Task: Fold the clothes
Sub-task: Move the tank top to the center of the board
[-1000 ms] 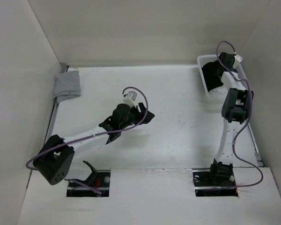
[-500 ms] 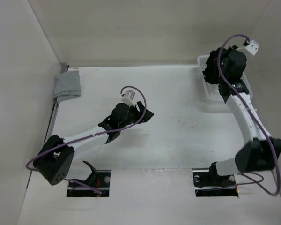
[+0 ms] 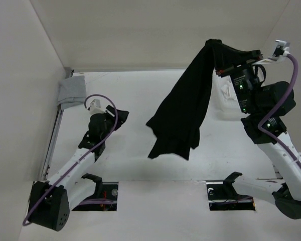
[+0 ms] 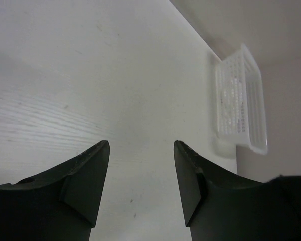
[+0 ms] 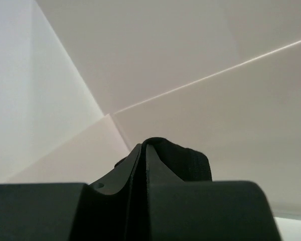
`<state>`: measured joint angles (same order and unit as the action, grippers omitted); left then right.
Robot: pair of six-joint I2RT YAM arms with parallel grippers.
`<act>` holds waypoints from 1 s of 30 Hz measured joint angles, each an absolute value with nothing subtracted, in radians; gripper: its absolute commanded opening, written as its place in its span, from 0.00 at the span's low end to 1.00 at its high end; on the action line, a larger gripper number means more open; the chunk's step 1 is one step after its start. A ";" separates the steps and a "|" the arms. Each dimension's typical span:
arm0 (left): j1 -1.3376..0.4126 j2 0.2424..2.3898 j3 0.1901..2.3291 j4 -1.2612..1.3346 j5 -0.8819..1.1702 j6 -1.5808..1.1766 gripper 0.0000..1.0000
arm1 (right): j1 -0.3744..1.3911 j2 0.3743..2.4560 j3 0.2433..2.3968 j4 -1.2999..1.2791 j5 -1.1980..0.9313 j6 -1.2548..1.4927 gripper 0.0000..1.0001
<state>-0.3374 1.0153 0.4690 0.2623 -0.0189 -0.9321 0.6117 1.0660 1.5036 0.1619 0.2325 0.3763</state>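
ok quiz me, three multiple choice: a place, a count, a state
1. Where is the large black soft-fabric garment? A) flat on the table B) hanging from the right gripper C) in a white basket
2. How many small grey cloths are in view? A) one B) two C) three
3. What state is the left gripper in? A) open, empty B) shut on the garment C) shut on a grey cloth
Answers: B, it drapes in the air below that closed gripper; A, a single one lies at the far left corner; A, its jaws stand apart with nothing between.
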 measured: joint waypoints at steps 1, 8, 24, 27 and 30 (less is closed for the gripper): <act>-0.310 0.987 0.453 0.246 -0.020 -0.940 0.52 | 0.619 1.066 1.493 0.164 0.221 0.381 0.09; -0.174 0.802 0.418 0.142 -0.010 -0.950 0.52 | 0.582 1.282 1.226 0.299 0.071 0.567 0.22; -0.607 1.049 0.449 0.017 -0.202 -0.745 0.34 | 0.710 1.421 0.945 0.125 0.167 0.614 0.16; -0.752 1.203 0.567 0.018 -0.249 -0.686 0.37 | 0.785 1.376 0.782 0.095 0.202 0.630 0.20; -0.880 1.411 0.717 0.041 -0.320 -0.619 0.39 | 0.778 1.330 0.636 0.058 0.243 0.679 0.25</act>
